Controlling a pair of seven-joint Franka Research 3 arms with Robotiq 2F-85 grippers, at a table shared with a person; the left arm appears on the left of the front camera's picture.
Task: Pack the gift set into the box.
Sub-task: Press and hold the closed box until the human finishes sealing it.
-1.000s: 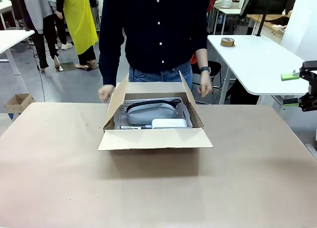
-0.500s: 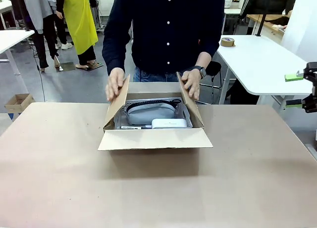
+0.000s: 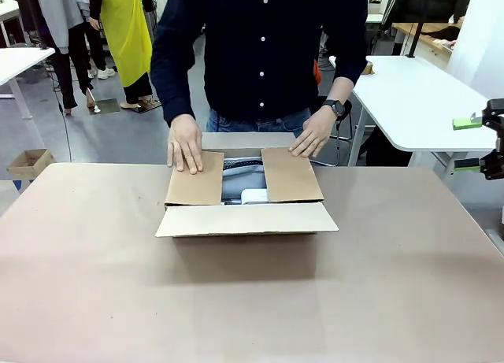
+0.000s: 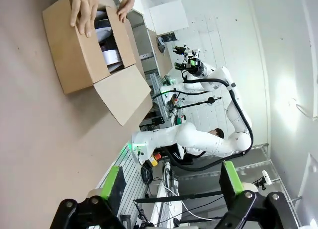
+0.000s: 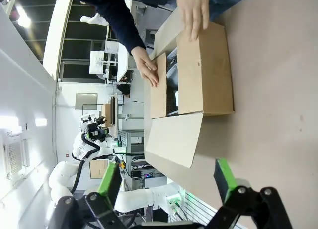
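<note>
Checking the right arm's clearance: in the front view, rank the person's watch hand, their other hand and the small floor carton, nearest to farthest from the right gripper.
From the right gripper:
1. watch hand, at the right side of the box
2. other hand, at its left side
3. small floor carton, far left

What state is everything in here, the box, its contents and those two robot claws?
box: side flaps folded down, near flap open.
gift set: inside the box, partly covered by the flaps.
person's hands: pressing the side flaps flat.
left gripper: open, empty.
right gripper: open, empty.
</note>
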